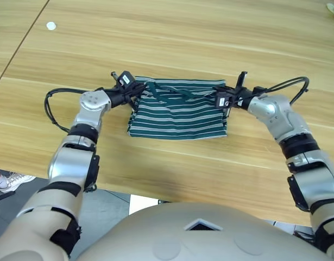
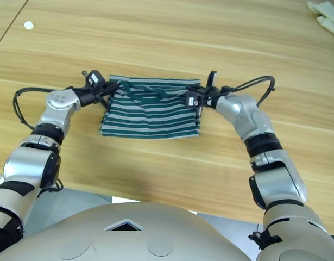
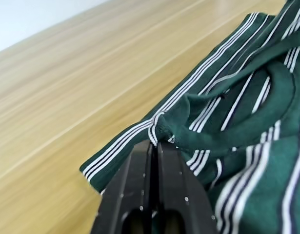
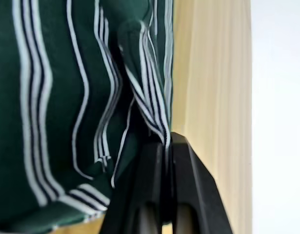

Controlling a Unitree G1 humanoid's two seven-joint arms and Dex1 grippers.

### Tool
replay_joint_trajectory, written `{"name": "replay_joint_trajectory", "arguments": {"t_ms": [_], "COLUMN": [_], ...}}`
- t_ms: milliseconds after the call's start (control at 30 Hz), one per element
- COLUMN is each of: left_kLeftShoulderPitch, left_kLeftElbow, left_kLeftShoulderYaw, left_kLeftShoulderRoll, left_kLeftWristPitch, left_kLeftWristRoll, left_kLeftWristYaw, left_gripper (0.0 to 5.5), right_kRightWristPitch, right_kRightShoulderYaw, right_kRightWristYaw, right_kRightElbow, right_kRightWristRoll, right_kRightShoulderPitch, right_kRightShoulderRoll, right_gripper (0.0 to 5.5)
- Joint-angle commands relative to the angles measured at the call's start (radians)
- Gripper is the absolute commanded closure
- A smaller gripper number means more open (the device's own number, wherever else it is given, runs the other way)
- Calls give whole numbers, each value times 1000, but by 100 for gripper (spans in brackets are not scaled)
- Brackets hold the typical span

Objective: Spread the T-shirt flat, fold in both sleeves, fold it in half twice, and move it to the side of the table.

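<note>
The T-shirt, dark green with white stripes, lies folded into a compact rectangle in the middle of the wooden table. My left gripper is shut on the shirt's far left corner; the left wrist view shows its black fingers pinching a hem of the T-shirt. My right gripper is shut on the right edge, with the T-shirt cloth clamped between its fingers. The top layer is rumpled between the two grippers.
A small white disc lies on the table at the far left. A pale cloth pokes in at the far right corner. A dark seam in the tabletop runs diagonally at the left.
</note>
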Motion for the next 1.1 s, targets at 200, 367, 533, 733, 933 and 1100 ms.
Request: {"name": "replay_joint_trajectory", "arguments": {"t_ms": [200,367,533,733,933,1100], "left_kLeftShoulderPitch": [-139,-234,-236,-128,-35,11], "left_kLeftElbow": [132,177,164,111,71,47], "left_kLeftShoulderYaw": [69,143,241,288,310,324], "left_kLeftShoulderRoll": [-31,-27,-41,-43,-58,-50], "left_kLeftWristPitch": [108,243,191,14,-76,-104], "left_kLeftWristRoll": [43,46,7,-24,-43,-51], "left_kLeftWristYaw": [129,360,413,288,252,245], "left_gripper": [448,374,346,346,346,346], "right_kRightWristPitch": [86,136,-72,-185,-151,-198], "right_kRightShoulderYaw": [-94,-166,-126,-88,0,82], "right_kRightWristYaw": [-122,-338,-287,129,185,299], "right_kRightElbow": [105,399,351,-132,-156,-413], "right_kRightWristRoll": [118,167,188,349,151,210], "right_kRightShoulderPitch": [-87,-253,-182,121,248,438], "right_kRightShoulderRoll": [95,205,162,-71,-186,-268], "right_gripper": [415,332,238,137,97,97]}}
